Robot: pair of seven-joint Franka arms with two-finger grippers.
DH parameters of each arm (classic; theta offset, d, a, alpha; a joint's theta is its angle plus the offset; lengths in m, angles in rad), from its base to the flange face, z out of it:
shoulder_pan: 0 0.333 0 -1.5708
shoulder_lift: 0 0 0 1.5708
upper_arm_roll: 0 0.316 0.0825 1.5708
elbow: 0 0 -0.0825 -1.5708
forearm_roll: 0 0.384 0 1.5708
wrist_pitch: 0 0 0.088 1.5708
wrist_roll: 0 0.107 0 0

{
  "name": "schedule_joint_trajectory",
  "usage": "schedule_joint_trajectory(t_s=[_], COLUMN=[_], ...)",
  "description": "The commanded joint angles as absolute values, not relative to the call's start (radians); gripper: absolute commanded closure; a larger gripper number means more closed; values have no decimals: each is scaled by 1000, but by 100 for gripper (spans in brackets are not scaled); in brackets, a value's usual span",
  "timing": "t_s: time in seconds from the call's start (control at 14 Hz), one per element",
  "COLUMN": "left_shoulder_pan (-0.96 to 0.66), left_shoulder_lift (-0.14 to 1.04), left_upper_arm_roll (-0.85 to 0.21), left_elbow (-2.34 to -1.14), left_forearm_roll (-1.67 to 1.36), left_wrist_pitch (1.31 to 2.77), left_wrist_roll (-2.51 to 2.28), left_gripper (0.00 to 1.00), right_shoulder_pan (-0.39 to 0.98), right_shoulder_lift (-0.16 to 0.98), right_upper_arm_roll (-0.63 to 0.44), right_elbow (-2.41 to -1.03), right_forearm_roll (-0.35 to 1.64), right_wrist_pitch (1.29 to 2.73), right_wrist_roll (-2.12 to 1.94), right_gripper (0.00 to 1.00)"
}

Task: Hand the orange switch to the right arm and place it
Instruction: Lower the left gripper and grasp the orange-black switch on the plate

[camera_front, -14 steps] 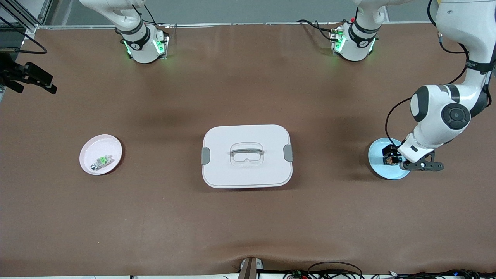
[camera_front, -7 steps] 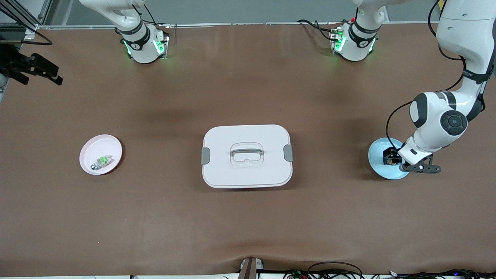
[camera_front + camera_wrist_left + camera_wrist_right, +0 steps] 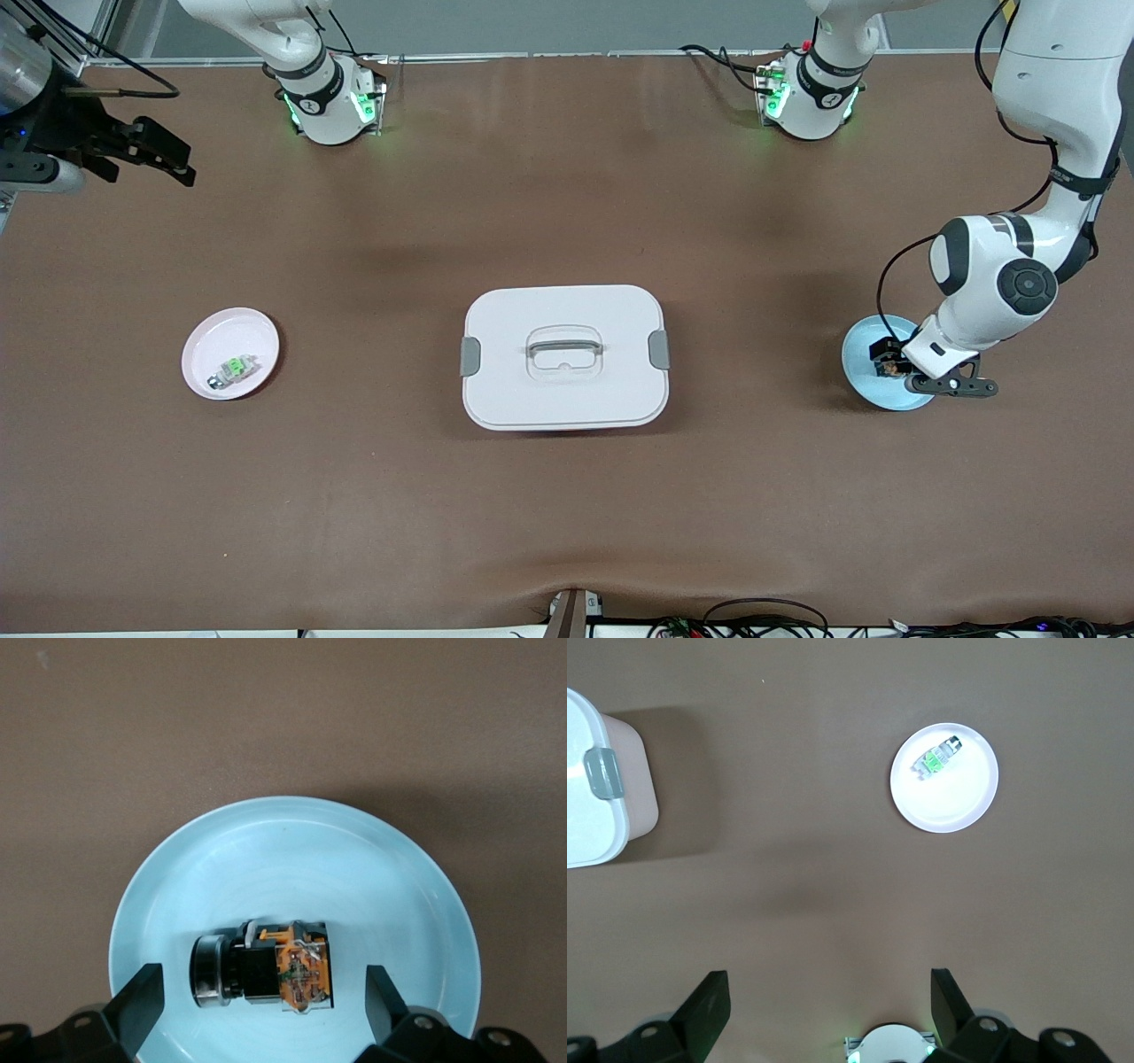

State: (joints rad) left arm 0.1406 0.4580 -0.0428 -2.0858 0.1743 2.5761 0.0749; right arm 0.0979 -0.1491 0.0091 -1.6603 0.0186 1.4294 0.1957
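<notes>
The orange switch (image 3: 889, 364), a small black block with an orange end, lies on its side on a light blue plate (image 3: 861, 354) at the left arm's end of the table. My left gripper (image 3: 895, 365) hangs low over that plate. In the left wrist view it (image 3: 263, 994) is open, with one finger on each side of the switch (image 3: 282, 964) and not touching it, and the plate (image 3: 292, 850) shows below. My right gripper (image 3: 168, 159) is open and empty in the air over the right arm's end of the table. Brown table and part of a white robot base show between its fingers (image 3: 830, 994).
A white lidded box (image 3: 564, 356) with grey clips sits mid-table. A pink plate (image 3: 199, 350) holding a whitish piece with a green top (image 3: 232, 367) lies toward the right arm's end. Both also appear in the right wrist view: the plate (image 3: 957, 811) and the box (image 3: 589, 824).
The right gripper has swung in from the table's edge toward the middle. The left wrist has shifted slightly and settled lower over the blue plate. The switch has not moved.
</notes>
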Motion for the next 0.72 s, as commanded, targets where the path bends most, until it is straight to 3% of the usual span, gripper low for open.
schedule_joint_trajectory(t_s=[0.0,0.36,0.64], left_shoulder_pan=[143,144,147], left_shoulder_lift=[475,492,503], left_upper_arm_roll=[-43,-41,-41], left_elbow=[-2089,-2089,-2086], left_forearm_roll=[195,195,195], left_wrist_pitch=[2609,2620,2620], left_wrist_roll=[78,77,77], left_gripper=[0,0,13], right_shoulder_pan=[155,227,255], right_shoulder_lift=[-143,-140,-117], right_upper_arm_roll=[8,8,8], right_elbow=[-1644,-1652,-1657], right_forearm_roll=[17,21,104], right_wrist_pitch=[1414,1423,1440], right_wrist_roll=[279,359,411], right_gripper=[0,0,0])
